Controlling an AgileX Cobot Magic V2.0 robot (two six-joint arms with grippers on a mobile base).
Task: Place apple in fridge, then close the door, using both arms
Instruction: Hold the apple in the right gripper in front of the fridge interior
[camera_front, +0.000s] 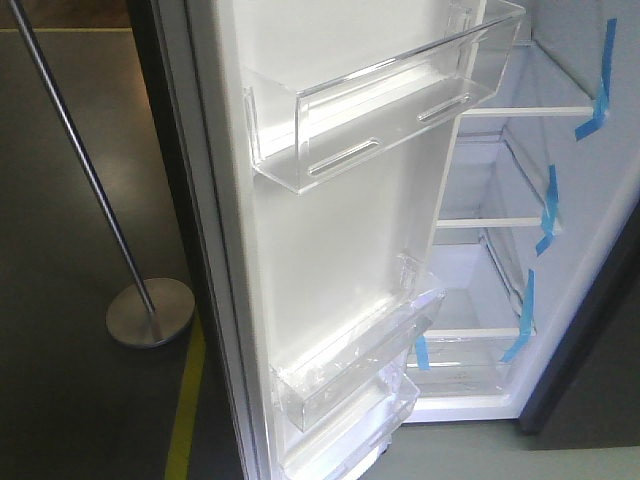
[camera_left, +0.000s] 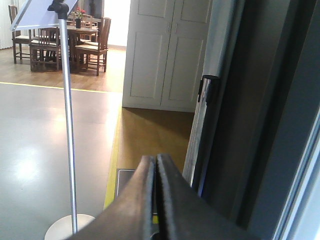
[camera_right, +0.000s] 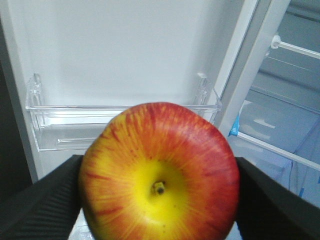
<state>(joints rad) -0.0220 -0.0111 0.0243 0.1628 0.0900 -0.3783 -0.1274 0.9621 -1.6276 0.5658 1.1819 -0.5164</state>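
While the fridge (camera_front: 600, 230) stands wide open on the right of the front view, we get a good look at its white interior and the white shelves (camera_front: 520, 111) stacked one below another. Swung out towards us is the door (camera_front: 330, 240), white inner face showing. It carries a clear upper bin (camera_front: 400, 100) near the top, a clear lower bin (camera_front: 345, 380) near the bottom, and a further one just beneath that. Left of the door, on the dark floor (camera_front: 60, 400), we see a metal stand (camera_front: 75, 150) slanting across the picture down to its round base (camera_front: 150, 312). A yellow line (camera_front: 185, 415) runs along the floor beside the door's edge.

Now to the arms! The right gripper (camera_right: 160, 200) has its two black ribbed fingers (camera_right: 42, 205) spread to the fruit's width and pressed against either side of the apple (camera_right: 160, 165). We see the apple held with its stem dimple towards the wrist camera, out in front of the door's inner face and one of its clear bins, not inside the fridge. The shelves lie off to its right.

Over on the left wrist view, the left gripper (camera_left: 156, 200) has its jaws pressed flat together with nothing between them, close beside the door's dark-grey outer side.

Smallest of all, we spot strips of blue tape (camera_front: 548, 210) at the shelf ends on the fridge's right wall.
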